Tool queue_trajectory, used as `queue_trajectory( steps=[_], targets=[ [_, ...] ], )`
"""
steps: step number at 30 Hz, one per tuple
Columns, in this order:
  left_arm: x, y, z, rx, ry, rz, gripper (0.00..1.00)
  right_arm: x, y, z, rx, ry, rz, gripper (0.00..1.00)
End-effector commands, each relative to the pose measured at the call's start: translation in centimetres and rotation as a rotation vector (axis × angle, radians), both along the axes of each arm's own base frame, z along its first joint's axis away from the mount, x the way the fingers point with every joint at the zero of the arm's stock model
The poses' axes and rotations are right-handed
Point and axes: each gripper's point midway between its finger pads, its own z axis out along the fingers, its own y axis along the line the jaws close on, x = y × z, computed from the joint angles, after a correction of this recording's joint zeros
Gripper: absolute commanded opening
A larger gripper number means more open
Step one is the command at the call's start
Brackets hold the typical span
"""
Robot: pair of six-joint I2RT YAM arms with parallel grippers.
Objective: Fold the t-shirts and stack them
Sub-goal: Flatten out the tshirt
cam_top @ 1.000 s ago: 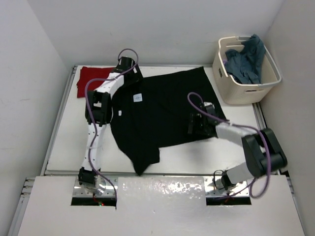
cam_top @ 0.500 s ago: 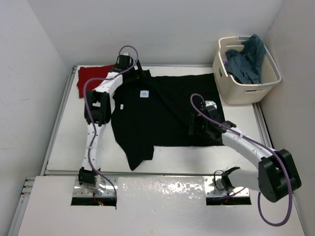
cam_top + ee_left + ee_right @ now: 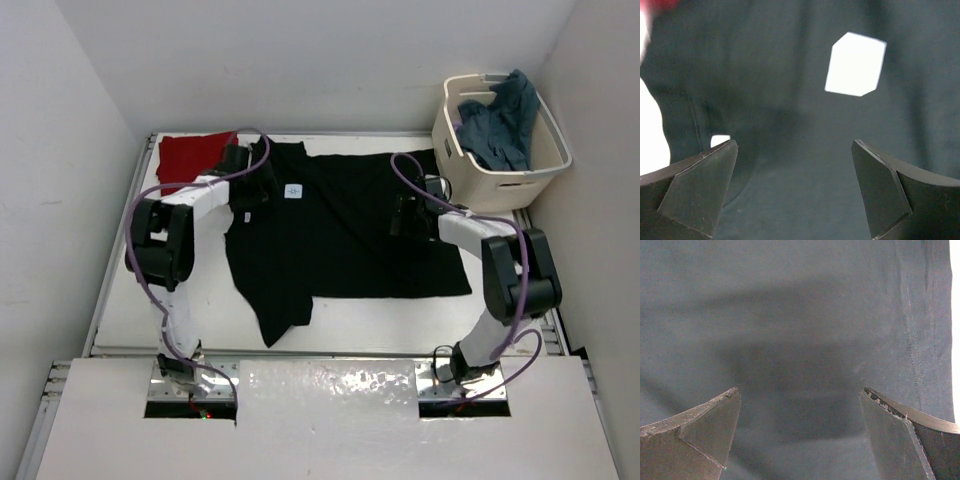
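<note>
**Hovering with both jaws wide over the spread black shirt**

The black t-shirt (image 3: 340, 235) lay spread flat at the middle of the table (image 3: 135, 290). Its collar pointed toward 10 o'clock, and one sleeve trailed toward 7 o'clock. A white label (image 3: 855, 63) showed just inside the collar.

The left gripper (image 3: 795, 150) was over the collar end at about 10 o'clock, jaws spread wide with only dark cloth between them. The right gripper (image 3: 800, 395) was over the shirt's 2 o'clock side, near a stitched hem. Its jaws were equally wide and gripped nothing.

A red t-shirt (image 3: 190, 155) lay flat in the table's 10 o'clock corner, partly under the black one's edge. At 2 o'clock stood a cream tub (image 3: 500, 190), with a slate blue-grey t-shirt (image 3: 500, 125) heaped inside and draped over its rim.
</note>
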Motion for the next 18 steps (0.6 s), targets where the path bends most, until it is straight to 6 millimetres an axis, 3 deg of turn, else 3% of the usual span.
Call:
queue_trajectory(
  steps=[1,5,6,11,14,18],
  targets=[
    [-1.7,0.2,-4.2,0.031,0.086,-0.029,0.98,2.1,-0.6,0.3,0.001,-0.031,-0.015,0.99],
    [-2.1,1.2,-7.0,0.074,0.146,-0.018,0.98,1.2,-2.1,-1.7,-0.025,0.031,-0.053,0.99],
    [-2.4,2.3,-8.2,0.109,0.181,0.001,0.98,0.6,-2.4,-2.4,-0.032,0.050,-0.055,0.99],
    [-1.1,4.7,-10.4,0.128,0.206,-0.003,0.99,-1.2,-3.9,-3.6,-0.074,0.102,-0.071,0.99],
    [0.7,5.6,-10.1,0.123,0.162,0.001,0.99,-2.1,-5.1,-4.2,-0.087,0.120,-0.095,0.99],
    [4.1,4.2,-7.5,0.094,0.073,-0.074,1.00,-1.1,-5.3,-3.6,-0.061,0.105,-0.082,0.99]
  ],
)
